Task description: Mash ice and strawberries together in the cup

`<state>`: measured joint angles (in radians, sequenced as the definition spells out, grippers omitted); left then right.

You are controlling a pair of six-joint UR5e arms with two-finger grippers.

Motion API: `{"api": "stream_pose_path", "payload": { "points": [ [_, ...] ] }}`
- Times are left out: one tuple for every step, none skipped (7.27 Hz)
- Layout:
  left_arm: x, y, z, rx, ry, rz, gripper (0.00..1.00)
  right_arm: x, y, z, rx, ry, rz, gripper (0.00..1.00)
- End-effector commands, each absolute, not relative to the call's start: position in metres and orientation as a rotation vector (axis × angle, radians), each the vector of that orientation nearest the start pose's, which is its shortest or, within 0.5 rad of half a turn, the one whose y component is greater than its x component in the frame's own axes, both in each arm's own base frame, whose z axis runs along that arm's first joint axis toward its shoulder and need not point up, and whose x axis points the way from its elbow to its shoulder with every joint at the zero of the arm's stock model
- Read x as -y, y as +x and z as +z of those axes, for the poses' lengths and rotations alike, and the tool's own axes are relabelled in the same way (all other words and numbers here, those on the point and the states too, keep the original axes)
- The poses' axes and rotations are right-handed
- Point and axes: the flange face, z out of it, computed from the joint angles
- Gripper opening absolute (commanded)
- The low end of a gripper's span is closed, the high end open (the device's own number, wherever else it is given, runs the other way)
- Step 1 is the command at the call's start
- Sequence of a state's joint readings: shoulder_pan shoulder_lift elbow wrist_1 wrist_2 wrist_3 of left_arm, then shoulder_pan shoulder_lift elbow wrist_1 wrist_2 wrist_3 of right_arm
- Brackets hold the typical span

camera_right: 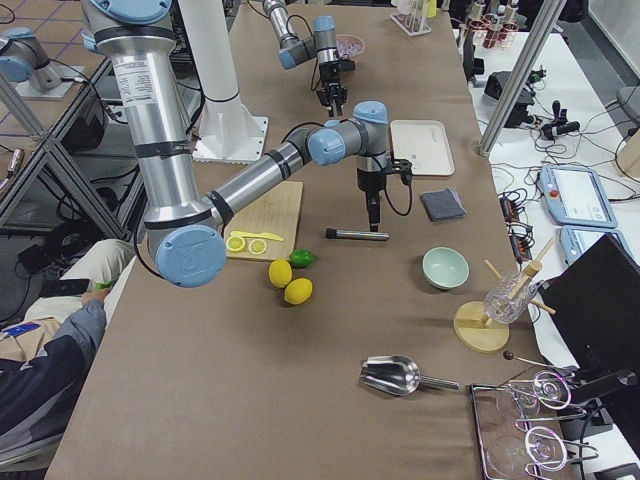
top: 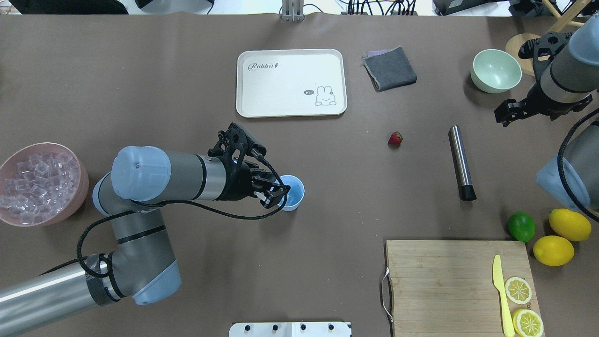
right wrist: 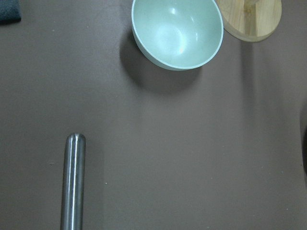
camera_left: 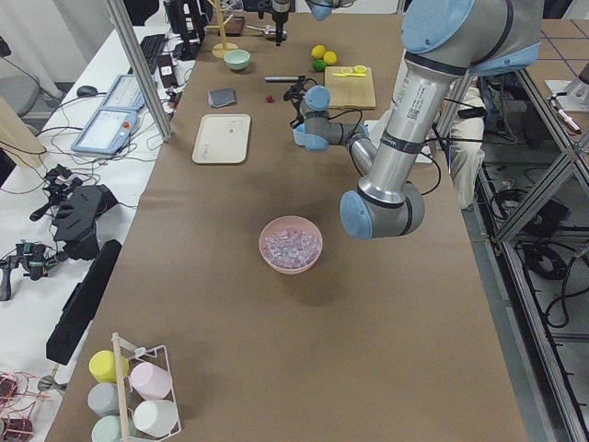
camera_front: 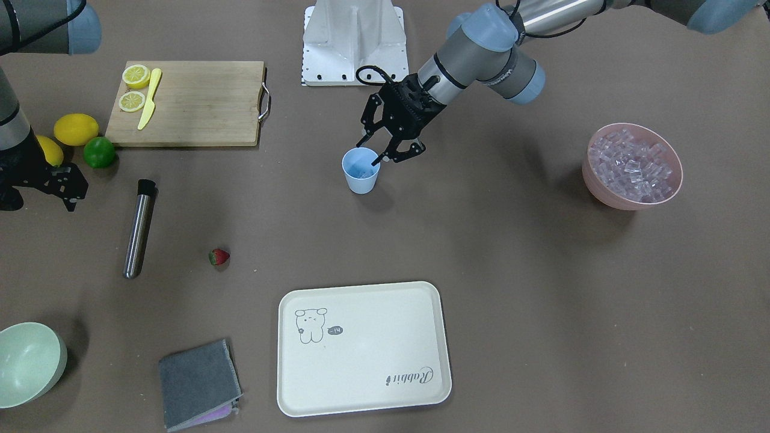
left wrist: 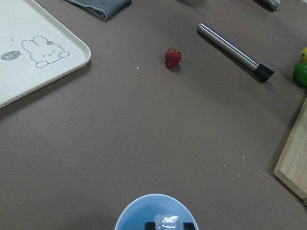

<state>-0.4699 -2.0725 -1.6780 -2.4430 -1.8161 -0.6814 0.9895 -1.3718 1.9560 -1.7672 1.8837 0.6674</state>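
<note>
Tabletop as seen from behind the robot, left and right being the robot's own. The left gripper (camera_front: 378, 160) hangs directly over the light blue cup (camera_front: 361, 179), which stands upright left of the table's centre. Its fingertips reach just inside the rim and are opening to release a single clear ice cube (left wrist: 168, 221), which the left wrist view shows between the two pads at the cup's mouth. Something pale glints inside the cup: the clear ice cube. The remaining ice (camera_front: 631, 162) fills the pink bowl (camera_front: 607, 195) at the far left edge, well apart from the cup. The strawberry (camera_front: 219, 257) lies alone on the bare brown table (top: 187, 70), to the right of the cup and farther from the robot, untouched by either arm. Beyond it to the right lies a metal rod (camera_front: 139, 228) with a black tip, flat on the table. The right gripper (top: 503, 114) hovers at the right side, above the table between the rod and the pale green bowl (top: 496, 71); its jaws stand wide apart. A cream tray (camera_front: 373, 361) printed with a rabbit sits on the far side, a folded grey cloth (camera_front: 198, 382) just to its right. A wooden cutting board (camera_front: 198, 102) occupies the near right, with a lime (camera_front: 99, 152) and two lemons (top: 561, 238) beside it.
</note>
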Motion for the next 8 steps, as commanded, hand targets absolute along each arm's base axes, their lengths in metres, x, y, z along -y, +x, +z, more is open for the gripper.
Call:
{"api": "stream_pose_path", "payload": {
  "points": [
    [0.395,0.489,0.236,-1.289,0.809,0.517,0.96,0.507,-0.211,0.413,0.478,0.130,0.021,1.00],
    [0.403,0.469,0.263,-1.263,0.843,0.576,0.96,0.507,-0.213,0.413,0.483,0.124,0.017,1.00],
    [0.422,0.438,0.287,-1.237,0.853,0.620,0.96,0.506,-0.212,0.414,0.484,0.120,0.017,1.00],
    [0.441,0.406,0.304,-1.226,0.835,0.653,0.96,0.506,-0.213,0.415,0.486,0.115,0.017,1.00],
    [0.453,0.375,0.327,-1.194,0.851,0.712,0.96,0.506,-0.214,0.416,0.491,0.109,0.015,1.00],
    [0.457,0.339,0.364,-1.158,0.870,0.761,0.96,0.506,-0.214,0.416,0.493,0.106,0.017,1.00],
    [0.464,0.310,0.390,-1.129,0.864,0.800,0.96,0.506,-0.215,0.417,0.495,0.101,0.014,1.00],
    [0.475,0.284,0.411,-1.110,0.865,0.852,0.96,0.506,-0.216,0.417,0.496,0.099,0.013,1.00]
  ]
}}
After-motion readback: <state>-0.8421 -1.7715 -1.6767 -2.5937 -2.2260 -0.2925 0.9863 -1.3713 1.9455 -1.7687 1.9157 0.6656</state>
